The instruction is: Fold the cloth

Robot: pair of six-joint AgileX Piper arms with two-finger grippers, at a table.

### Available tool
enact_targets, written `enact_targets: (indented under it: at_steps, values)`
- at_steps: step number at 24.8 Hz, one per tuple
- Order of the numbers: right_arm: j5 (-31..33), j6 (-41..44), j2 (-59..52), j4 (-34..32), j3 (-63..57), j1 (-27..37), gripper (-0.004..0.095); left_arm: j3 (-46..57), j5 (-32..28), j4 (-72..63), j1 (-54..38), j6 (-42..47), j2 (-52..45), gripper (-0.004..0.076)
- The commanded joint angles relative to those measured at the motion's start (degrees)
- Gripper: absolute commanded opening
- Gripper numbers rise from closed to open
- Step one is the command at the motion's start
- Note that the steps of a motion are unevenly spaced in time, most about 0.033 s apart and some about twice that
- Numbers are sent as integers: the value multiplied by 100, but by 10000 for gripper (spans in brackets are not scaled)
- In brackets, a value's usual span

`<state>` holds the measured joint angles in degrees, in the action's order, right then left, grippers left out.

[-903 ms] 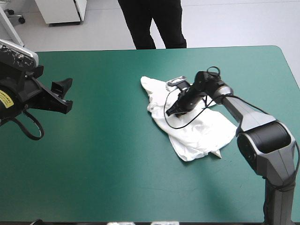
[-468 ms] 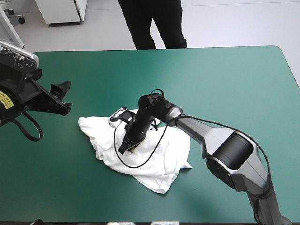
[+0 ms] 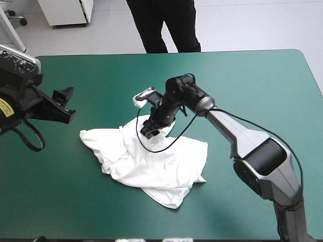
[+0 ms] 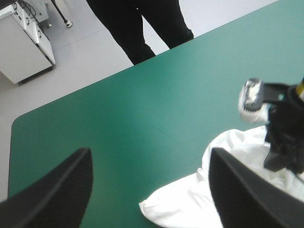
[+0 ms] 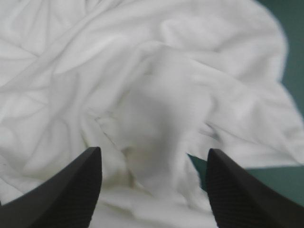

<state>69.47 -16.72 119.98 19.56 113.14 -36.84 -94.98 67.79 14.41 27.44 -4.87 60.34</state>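
White T-shirt [image 3: 151, 161]: a crumpled, partly spread heap on the counter [image 3: 262, 75], about the middle and a little toward the left and near sides.
T-shirt edges: ragged all round. One corner points toward the counter's near edge and one lobe toward the left edge. No part reaches any edge.
Right hand [image 3: 149, 132]: over the T-shirt's far edge, fingers spread wide, holding nothing. Its own view shows wrinkled cloth ahead of and between the fingers. Whether the tips touch the cloth, I cannot tell.
Left hand [image 3: 64, 103]: raised by the counter's left edge, fingers wide apart, empty, clear of the T-shirt.
Open room: bare teal-green cover along the far side, over the whole right side, and in the near left corner beside the T-shirt.
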Motion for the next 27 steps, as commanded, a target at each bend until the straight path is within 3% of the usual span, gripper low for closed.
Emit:
enact_targets:
  at_steps: [1, 10, 17, 22, 27]
  values:
    - [204, 78, -1055, -267, 137, 318, 586, -166, -172, 320, 40, 102, -50, 494]
    - [204, 504, -3236, -1695, -1185, 1044, 554, 108, 435, 1532, 40, 407, 364, 500]
    - [193, 770, -4787, -2488, -2713, 1189, 554, 848, 540, 2406, 26, 554, 810, 501]
    - [179, 1163, -5727, -2735, -3484, 1189, 554, 1730, -189, 1005, -1370, 705, 1032, 501]
    - [204, 1307, -5766, -2666, -3581, 1189, 554, 1817, -749, -275, -2323, 304, 1938, 501]
